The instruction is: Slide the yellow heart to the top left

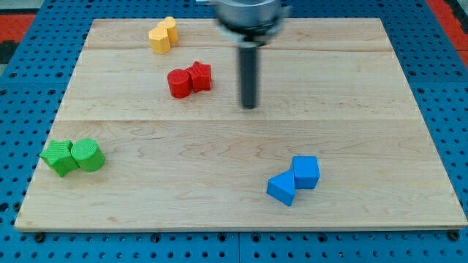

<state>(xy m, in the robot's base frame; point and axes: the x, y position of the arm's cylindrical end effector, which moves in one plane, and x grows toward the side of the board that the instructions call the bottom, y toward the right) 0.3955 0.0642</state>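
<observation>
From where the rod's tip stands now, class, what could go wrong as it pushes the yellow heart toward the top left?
1. My tip stands right of the red blocks; a straight path toward the yellow blocks could knock them.
2. The two yellow blocks touch, so both may slide together.
3. They sit near the board's top edge and could go off.

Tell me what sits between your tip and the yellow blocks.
In the camera view, the red star lies on the line from my tip up-left to the yellow blocks; the board along the rest of that line is bare.
</observation>
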